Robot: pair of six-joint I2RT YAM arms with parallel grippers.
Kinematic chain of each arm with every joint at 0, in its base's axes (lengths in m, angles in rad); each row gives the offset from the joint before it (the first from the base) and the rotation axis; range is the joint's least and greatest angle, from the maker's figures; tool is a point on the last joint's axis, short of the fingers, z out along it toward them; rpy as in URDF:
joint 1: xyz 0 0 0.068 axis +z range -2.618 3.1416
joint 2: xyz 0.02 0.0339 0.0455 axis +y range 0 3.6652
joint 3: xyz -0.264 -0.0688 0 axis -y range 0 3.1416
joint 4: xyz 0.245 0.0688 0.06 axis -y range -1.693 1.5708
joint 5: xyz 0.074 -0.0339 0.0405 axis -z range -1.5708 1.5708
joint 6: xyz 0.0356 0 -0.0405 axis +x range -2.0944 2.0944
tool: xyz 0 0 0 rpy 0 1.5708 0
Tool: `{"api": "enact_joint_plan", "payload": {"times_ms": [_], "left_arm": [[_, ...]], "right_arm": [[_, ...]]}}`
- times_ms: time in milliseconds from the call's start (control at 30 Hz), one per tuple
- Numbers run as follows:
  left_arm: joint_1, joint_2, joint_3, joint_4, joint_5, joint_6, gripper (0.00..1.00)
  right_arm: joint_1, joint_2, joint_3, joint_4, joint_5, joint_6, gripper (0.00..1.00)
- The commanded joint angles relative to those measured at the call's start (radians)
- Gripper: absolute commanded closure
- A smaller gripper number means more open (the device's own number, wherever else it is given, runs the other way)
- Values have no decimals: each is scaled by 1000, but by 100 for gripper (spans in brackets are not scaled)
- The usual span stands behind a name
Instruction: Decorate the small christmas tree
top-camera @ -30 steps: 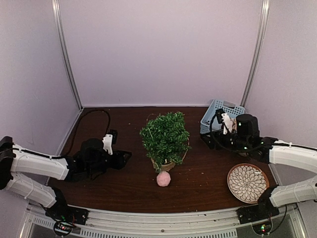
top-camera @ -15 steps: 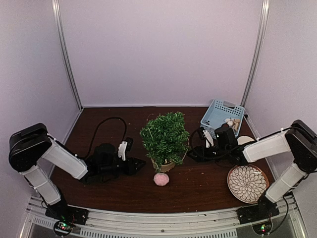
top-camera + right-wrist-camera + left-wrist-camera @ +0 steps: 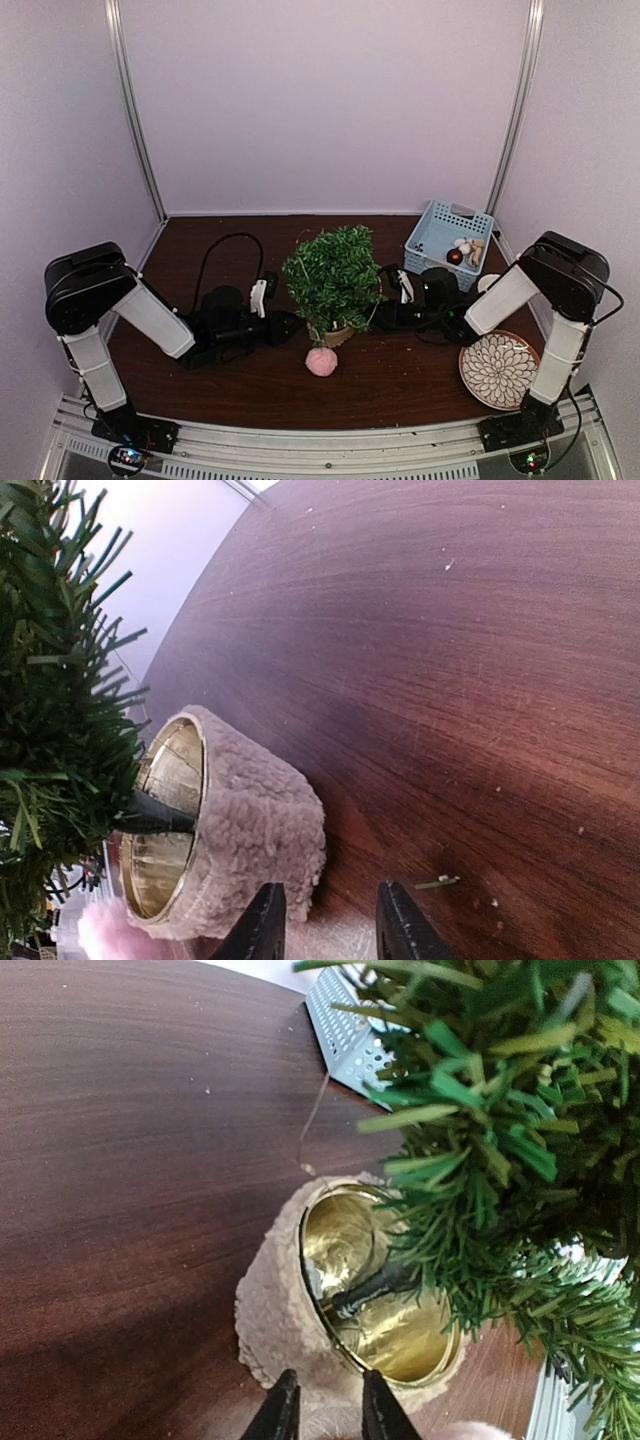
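Note:
The small christmas tree (image 3: 335, 272) stands mid-table in its fuzzy tan pot (image 3: 339, 335). In the left wrist view the pot (image 3: 285, 1305) shows a gold inside under the green branches (image 3: 500, 1110). My left gripper (image 3: 289, 324) lies low at the pot's left side. It is open (image 3: 325, 1415), with the pot wall just ahead of its fingertips. My right gripper (image 3: 384, 317) lies low at the pot's right side. It is open (image 3: 330, 925), its left finger (image 3: 262, 925) close to the pot's base (image 3: 260, 830). A pink pom-pom (image 3: 321, 362) lies in front of the pot.
A blue basket (image 3: 430, 238) holding a few ornaments stands at the back right. A patterned plate (image 3: 499, 369) lies at the front right. A black cable (image 3: 225, 245) loops behind the left arm. The pom-pom also shows in the right wrist view (image 3: 100, 932).
Both arms have reached inward and down to the tree's pot, the right one coming away from the basket. The pom-pom has shifted slightly left.

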Motion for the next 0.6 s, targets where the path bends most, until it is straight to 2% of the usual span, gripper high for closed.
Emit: {"api": "enact_joint_plan", "payload": {"times_ms": [0,567], "left_arm": [[-4,32,27,78,15,-16,78],[22,60,95,16,-9,9,83]], "right_arm": [[13,46,-9,186,-35,82,66],[102,135,-7,321,-25,164,68]]}}
